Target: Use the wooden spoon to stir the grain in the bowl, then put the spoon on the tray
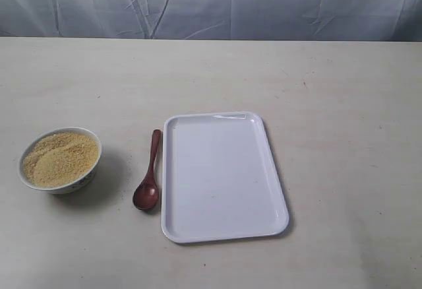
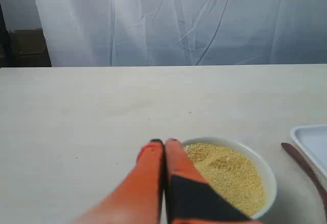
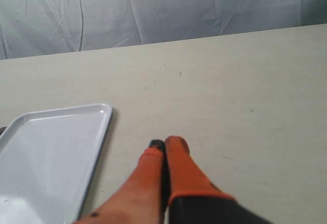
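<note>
A small white bowl (image 1: 91,170) heaped with yellow-tan grain (image 1: 60,159) sits at the table's left. The dark reddish wooden spoon (image 1: 149,177) lies flat between the bowl and the large white tray (image 1: 224,175), its oval end toward the front. Neither arm shows in the exterior view. In the left wrist view my left gripper (image 2: 164,142) is shut and empty, its orange fingers pressed together beside the rim of the bowl (image 2: 268,173); the grain (image 2: 230,175) and part of the spoon (image 2: 306,170) show there. My right gripper (image 3: 164,143) is shut and empty over bare table beside the tray (image 3: 51,152).
The beige table (image 1: 330,104) stretches wide to the right and behind the objects. A wrinkled pale curtain (image 1: 211,2) closes off the back.
</note>
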### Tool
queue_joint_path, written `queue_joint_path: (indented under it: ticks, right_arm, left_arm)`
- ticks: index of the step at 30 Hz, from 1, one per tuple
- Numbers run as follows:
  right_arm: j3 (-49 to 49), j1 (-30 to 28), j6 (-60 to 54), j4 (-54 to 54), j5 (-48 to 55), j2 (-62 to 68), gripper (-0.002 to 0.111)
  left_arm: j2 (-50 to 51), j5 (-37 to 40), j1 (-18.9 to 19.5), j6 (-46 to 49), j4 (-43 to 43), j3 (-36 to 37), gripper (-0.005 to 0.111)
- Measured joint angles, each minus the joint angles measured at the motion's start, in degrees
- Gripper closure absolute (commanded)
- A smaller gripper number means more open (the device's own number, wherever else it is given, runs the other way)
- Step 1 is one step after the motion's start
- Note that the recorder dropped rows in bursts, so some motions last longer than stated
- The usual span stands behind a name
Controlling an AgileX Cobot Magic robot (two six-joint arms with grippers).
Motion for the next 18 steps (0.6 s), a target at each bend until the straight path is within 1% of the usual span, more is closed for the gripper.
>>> queue_joint_path:
  ticks: [1,4,7,11,13,14,18]
  right_arm:
    - [0.00,0.00,0.00,0.00,0.00,0.00,0.108]
    - [0.00,0.00,0.00,0.00,0.00,0.00,0.108]
    - [0.00,0.00,0.00,0.00,0.00,0.00,0.108]
    - [0.00,0.00,0.00,0.00,0.00,0.00,0.108]
    - [0.00,0.00,0.00,0.00,0.00,0.00,0.108]
    - [0.00,0.00,0.00,0.00,0.00,0.00,0.108]
    - [0.00,0.00,0.00,0.00,0.00,0.00,0.108]
  left_arm:
    - [0.00,-0.82,0.00,0.12,1.81,0.00,0.106]
    - [0.00,-5.16,0.00,0.12,1.81,0.00,0.106]
    - [0.00,-12.52,0.00,0.12,0.65,0.00,0.106]
    - [-0.10,-25.38,0.00,0.12,0.24,0.00,0.106]
    - [-0.10,-29.70,0.00,0.12,0.24,0.00,0.106]
    - [-0.10,-31.22,0.00,0.12,0.24,0.00,0.106]
    - [-0.10,-33.17,0.00,0.12,0.00,0.00,0.107]
